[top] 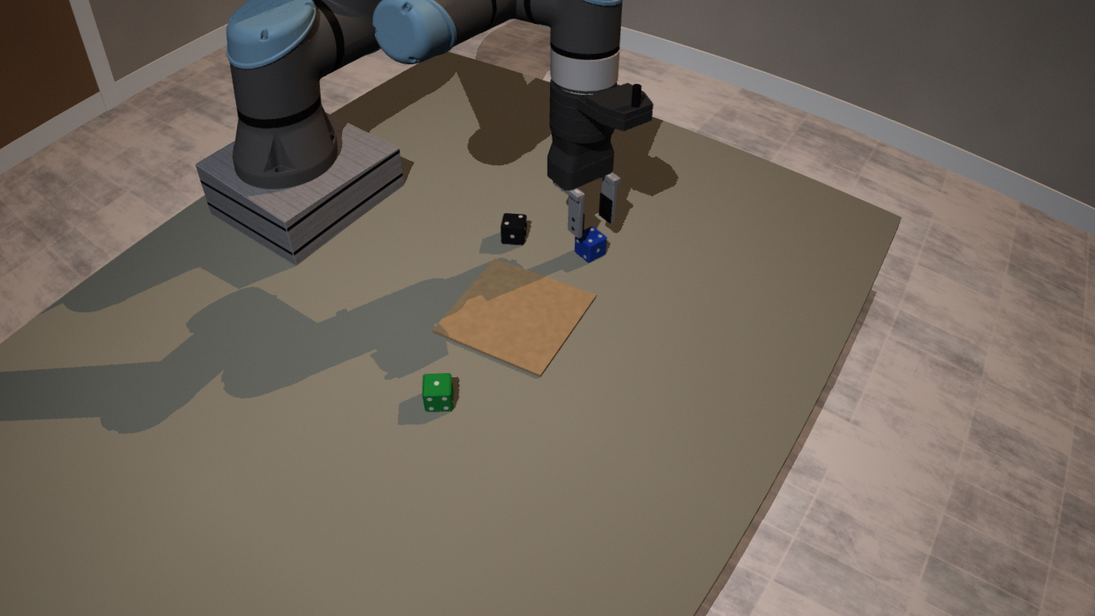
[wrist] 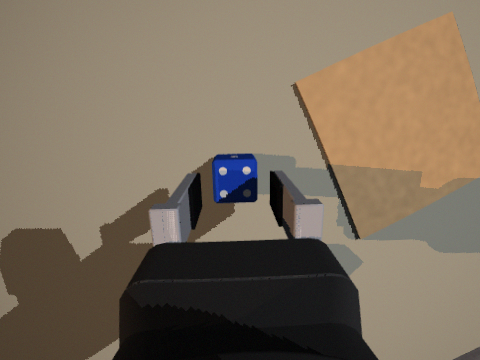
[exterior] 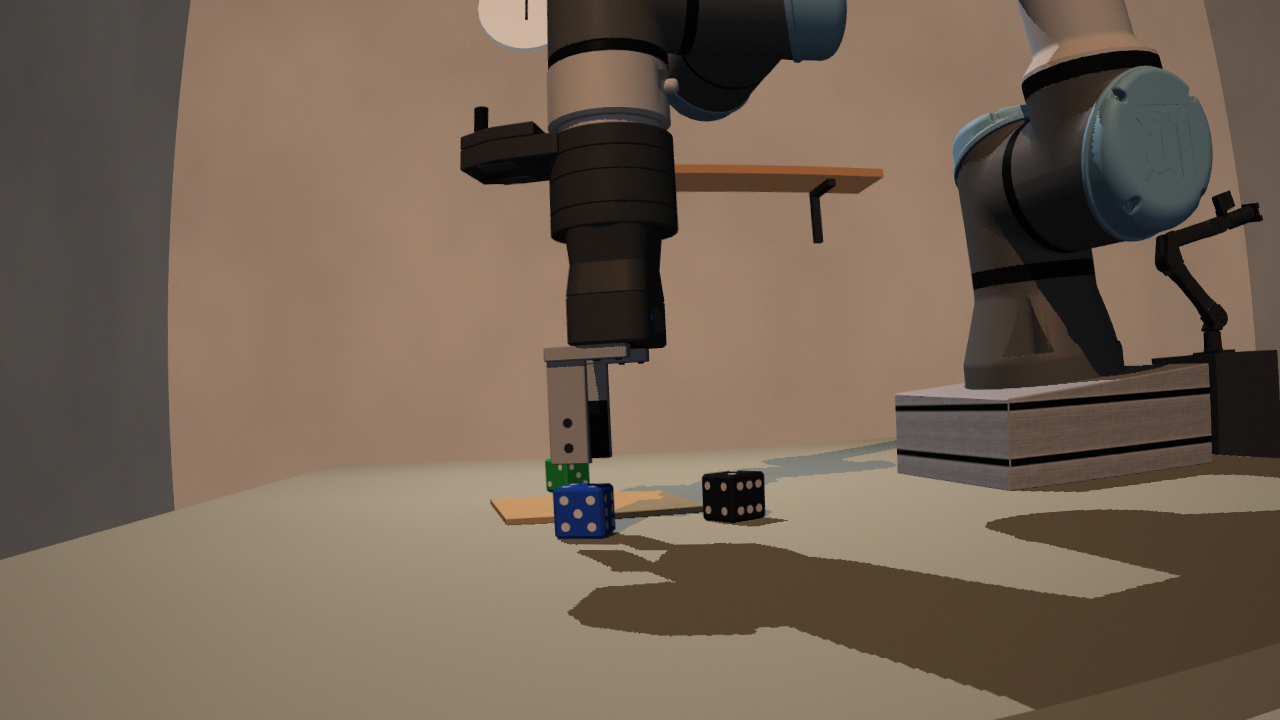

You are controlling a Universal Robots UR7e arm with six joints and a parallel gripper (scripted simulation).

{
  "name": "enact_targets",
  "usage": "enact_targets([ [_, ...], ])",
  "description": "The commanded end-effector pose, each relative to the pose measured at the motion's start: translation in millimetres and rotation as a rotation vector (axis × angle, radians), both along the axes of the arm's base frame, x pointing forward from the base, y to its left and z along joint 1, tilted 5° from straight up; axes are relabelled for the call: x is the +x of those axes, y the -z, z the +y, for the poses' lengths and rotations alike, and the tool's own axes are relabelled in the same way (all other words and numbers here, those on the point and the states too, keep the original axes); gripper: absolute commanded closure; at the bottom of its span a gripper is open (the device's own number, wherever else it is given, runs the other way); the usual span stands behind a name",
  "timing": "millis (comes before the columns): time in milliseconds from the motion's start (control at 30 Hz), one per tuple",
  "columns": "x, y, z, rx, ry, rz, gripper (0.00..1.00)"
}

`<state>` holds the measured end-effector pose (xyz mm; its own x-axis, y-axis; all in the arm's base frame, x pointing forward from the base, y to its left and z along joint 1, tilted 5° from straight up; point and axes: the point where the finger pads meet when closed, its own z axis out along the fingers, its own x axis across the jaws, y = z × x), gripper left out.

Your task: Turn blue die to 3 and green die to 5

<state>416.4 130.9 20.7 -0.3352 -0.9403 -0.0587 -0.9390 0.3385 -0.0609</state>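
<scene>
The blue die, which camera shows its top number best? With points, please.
The wrist view: it looks down on the blue plastic-looking cube die (top: 590, 245) (exterior: 582, 511) (wrist: 235, 179), all four top pips visible. The top view shows it small, partly overlapped by a finger; the exterior shows a five on its side, its top barely visible.
</scene>
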Motion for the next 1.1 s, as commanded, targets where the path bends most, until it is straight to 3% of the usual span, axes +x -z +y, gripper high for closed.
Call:
enact_targets([
  [0, 0.8, 2.5, 0.1, 0.000, 0.000, -0.002, 0.13],
  [1067, 1.1, 6.6, 0.2, 0.000, 0.000, -0.002, 0.13],
])
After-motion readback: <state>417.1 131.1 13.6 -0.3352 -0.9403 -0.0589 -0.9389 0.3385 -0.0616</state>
